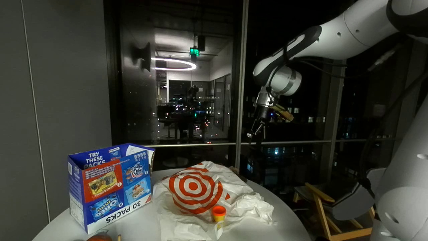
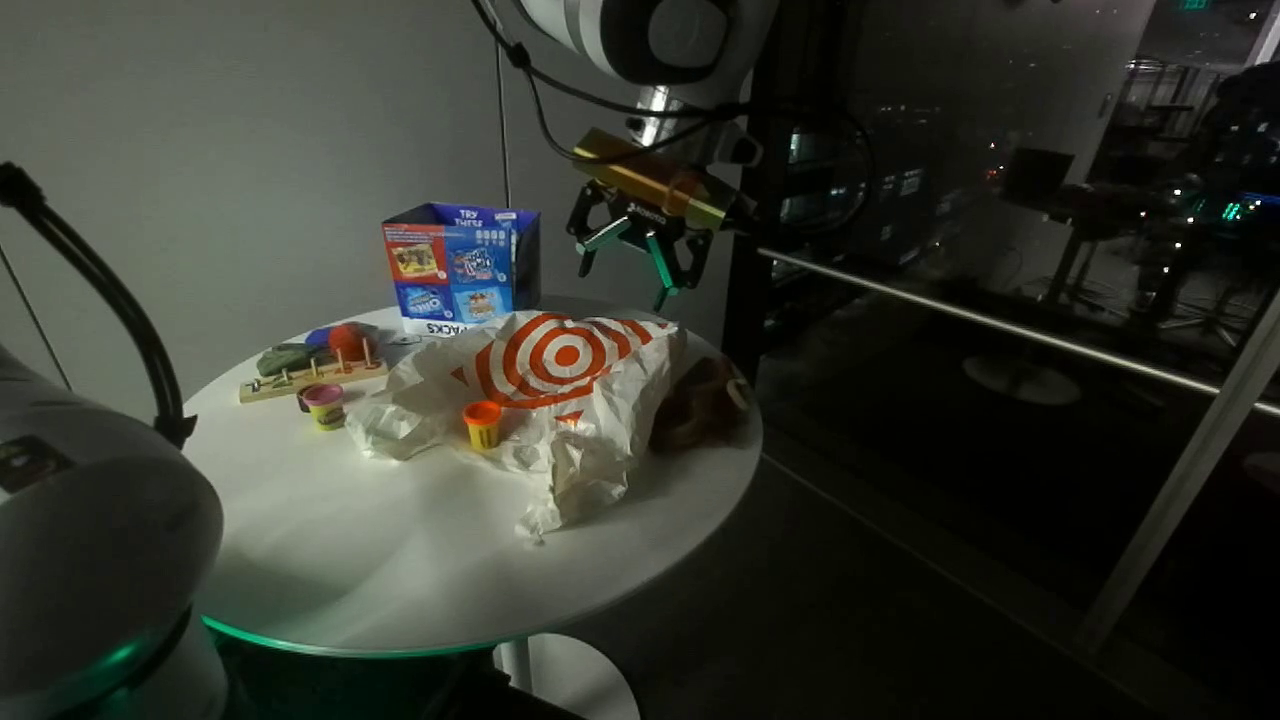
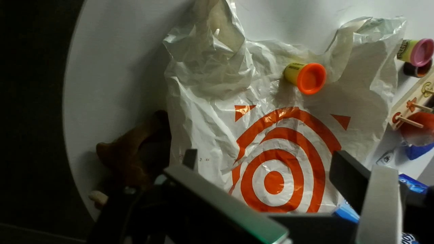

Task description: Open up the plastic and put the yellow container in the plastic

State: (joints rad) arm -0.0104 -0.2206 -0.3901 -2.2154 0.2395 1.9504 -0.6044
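The plastic is a white bag with a red target print. It lies crumpled on the table and shows in both exterior views (image 1: 234,180) (image 2: 625,390) and the wrist view (image 3: 210,122). The yellow container with an orange lid (image 1: 219,216) (image 2: 484,430) (image 3: 294,73) stands upright at the bag, by its crumpled ends; its base is partly hidden by plastic in an exterior view. I cannot tell whether the bag's mouth is open. My gripper (image 1: 257,135) (image 2: 622,287) (image 3: 266,164) is open and empty, high above the bag, fingers pointing down.
A blue snack box (image 1: 110,190) (image 2: 460,265) stands behind the bag. A pink-lidded container (image 2: 324,408) (image 3: 422,52) and a wooden peg board (image 2: 312,380) with a red ball (image 2: 347,342) lie to one side. A brown object (image 2: 700,405) (image 3: 129,152) lies beside the bag near the table edge.
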